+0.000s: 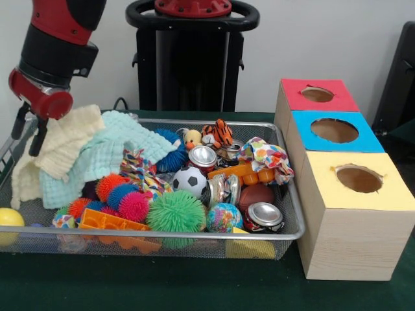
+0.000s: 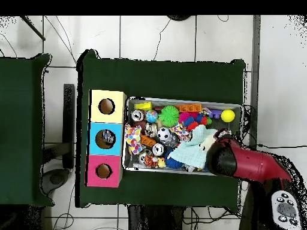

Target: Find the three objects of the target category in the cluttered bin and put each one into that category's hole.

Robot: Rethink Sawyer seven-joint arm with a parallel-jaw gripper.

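The silver wire-mesh bin (image 1: 288, 188) (image 2: 235, 109) is full of toys. A silver-topped can (image 1: 203, 156) (image 2: 157, 150) stands near its middle. A second can (image 1: 264, 215) (image 2: 138, 115) lies at the corner nearest the boxes. A crumpled silvery container (image 1: 224, 188) lies between them. The plastic bottle does not show in the bin. My gripper (image 1: 30, 131) hangs open over the bin's left end, beside a cream cloth (image 1: 65, 139). It holds nothing. In the overhead view my arm (image 2: 240, 160) hides it.
Three wooden boxes stand right of the bin, each with a hole: red (image 1: 317, 94), blue (image 1: 334, 130), yellow (image 1: 358, 179). Something silvery shows inside the blue hole (image 2: 108, 138). A mint cloth (image 1: 110, 152), spiky balls (image 1: 176, 212), a soccer ball (image 1: 189, 181) and a yellow ball (image 1: 10, 218) fill the bin.
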